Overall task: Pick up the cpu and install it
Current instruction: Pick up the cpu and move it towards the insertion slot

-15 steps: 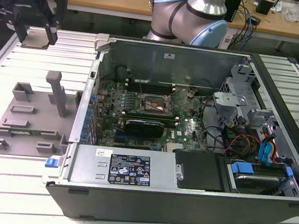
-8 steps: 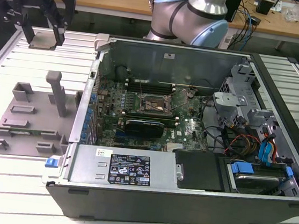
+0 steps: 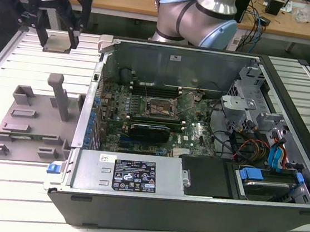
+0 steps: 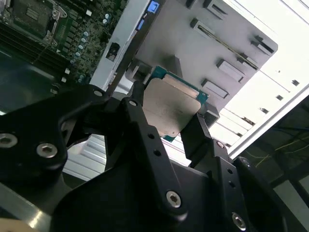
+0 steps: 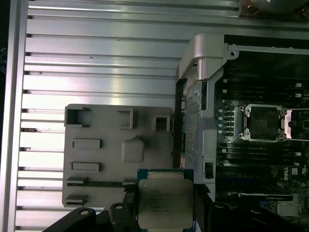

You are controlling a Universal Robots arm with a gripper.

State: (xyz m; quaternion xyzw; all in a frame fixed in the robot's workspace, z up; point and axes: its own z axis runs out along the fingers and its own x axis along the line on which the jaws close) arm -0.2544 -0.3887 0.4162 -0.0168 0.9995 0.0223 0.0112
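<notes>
The cpu (image 3: 57,43) is a flat square chip with a silvery top plate and a green rim. My gripper (image 3: 57,42) is shut on it, high above the slatted table at the exterior view's left, beyond the grey fixture. In both wrist views the black fingers (image 4: 137,113) clamp two opposite edges of the cpu (image 4: 171,108) (image 5: 164,202). The open motherboard socket (image 3: 161,106) lies inside the computer case, to the exterior view's right of the gripper, and shows in the first wrist view as a square metal frame (image 5: 264,123).
A grey fixture plate (image 3: 31,121) with slots and an upright post (image 3: 61,95) lies on the table beside the open computer case (image 3: 189,209). Inside the case are a black card (image 3: 150,131), cables (image 3: 241,145), drive bays (image 3: 273,180) and a power supply (image 3: 131,175).
</notes>
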